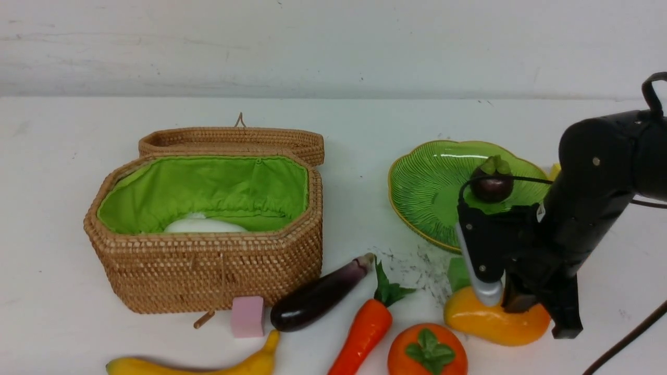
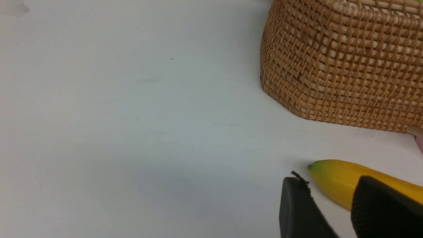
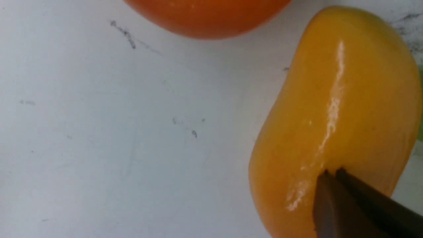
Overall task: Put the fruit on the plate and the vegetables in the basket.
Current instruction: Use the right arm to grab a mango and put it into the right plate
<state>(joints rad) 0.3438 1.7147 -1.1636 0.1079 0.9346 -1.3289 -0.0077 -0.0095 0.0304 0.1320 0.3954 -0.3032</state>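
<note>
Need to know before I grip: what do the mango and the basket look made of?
Mango: probably hard plastic or glazed ceramic, glossy; a sharp streak of light runs along its smooth skin. Basket: woven wicker, matt tan, the weave plainly visible, with a green cloth lining that shows soft folds.

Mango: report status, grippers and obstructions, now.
Right gripper shut, tips over mango, not around it. Left gripper open near banana. Mango not yet on plate. Green cube and persimmon close beside it.
</note>
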